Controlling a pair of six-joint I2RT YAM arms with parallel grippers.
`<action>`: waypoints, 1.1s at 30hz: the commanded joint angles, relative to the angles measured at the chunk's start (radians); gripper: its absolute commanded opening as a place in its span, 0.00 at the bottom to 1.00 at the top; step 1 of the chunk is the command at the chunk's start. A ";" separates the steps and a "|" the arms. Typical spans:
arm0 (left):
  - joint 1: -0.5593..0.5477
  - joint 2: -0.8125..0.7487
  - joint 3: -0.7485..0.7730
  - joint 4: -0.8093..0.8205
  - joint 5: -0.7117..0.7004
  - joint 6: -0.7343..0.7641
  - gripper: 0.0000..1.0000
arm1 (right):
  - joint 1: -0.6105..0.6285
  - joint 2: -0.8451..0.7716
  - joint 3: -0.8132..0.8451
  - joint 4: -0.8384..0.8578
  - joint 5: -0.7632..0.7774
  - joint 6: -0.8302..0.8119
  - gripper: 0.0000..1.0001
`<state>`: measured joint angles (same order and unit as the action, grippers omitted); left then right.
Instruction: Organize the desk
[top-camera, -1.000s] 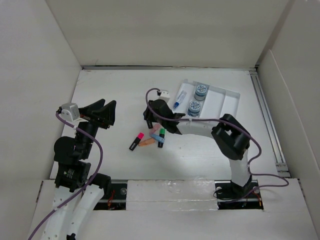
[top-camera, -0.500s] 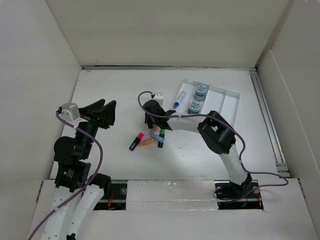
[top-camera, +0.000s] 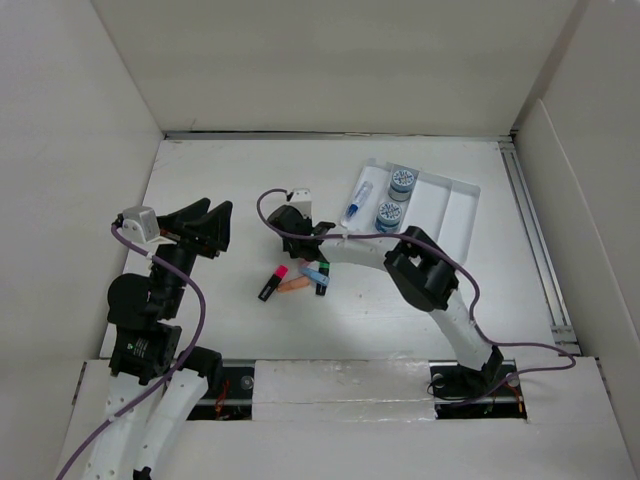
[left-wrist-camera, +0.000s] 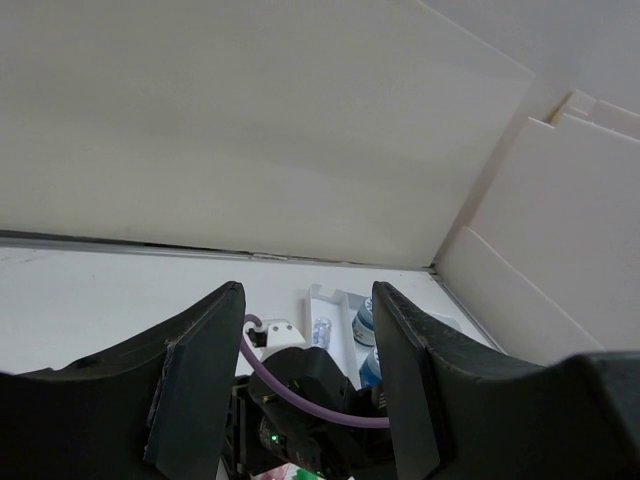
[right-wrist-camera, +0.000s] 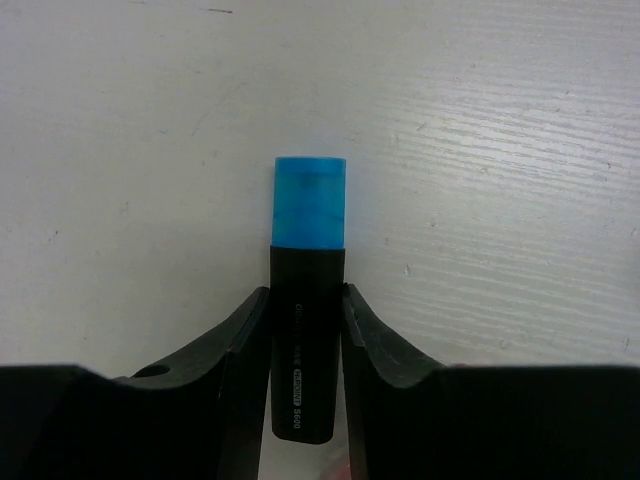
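Note:
The white desk (top-camera: 220, 180) carries a loose cluster of highlighters: a pink-capped one (top-camera: 272, 283), an orange one (top-camera: 293, 285), a light blue one (top-camera: 314, 272) and a green-capped one (top-camera: 322, 282). My right gripper (top-camera: 292, 238) reaches left over the desk just above this cluster. In the right wrist view it (right-wrist-camera: 305, 300) is shut on a black highlighter with a blue cap (right-wrist-camera: 310, 200), cap pointing away, close over the desk (right-wrist-camera: 480, 120). My left gripper (top-camera: 205, 225) is open and empty, raised at the left; its fingers (left-wrist-camera: 200, 380) frame the right arm.
A white ribbed compartment tray (top-camera: 465, 190) at the back right holds two round blue-sided tubs and a small clear tube with blue in it. White walls enclose the desk on three sides. The tray also shows in the left wrist view (left-wrist-camera: 330, 300).
My right gripper has come down to the desk, turning a little on the way. The left arm has not moved.

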<state>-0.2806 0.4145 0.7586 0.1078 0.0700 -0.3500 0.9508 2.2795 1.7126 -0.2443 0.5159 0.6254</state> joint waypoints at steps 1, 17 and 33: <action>-0.002 -0.013 0.010 0.053 0.011 -0.004 0.49 | 0.008 0.018 0.031 -0.053 0.018 -0.015 0.13; -0.002 -0.028 0.010 0.050 0.007 -0.001 0.49 | -0.329 -0.587 -0.534 0.568 -0.468 0.319 0.11; -0.002 -0.014 0.005 0.055 0.021 -0.010 0.49 | -0.846 -0.763 -0.918 0.551 -0.537 0.398 0.11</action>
<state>-0.2806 0.3939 0.7586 0.1154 0.0788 -0.3511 0.1184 1.5028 0.8059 0.2741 0.0624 0.9913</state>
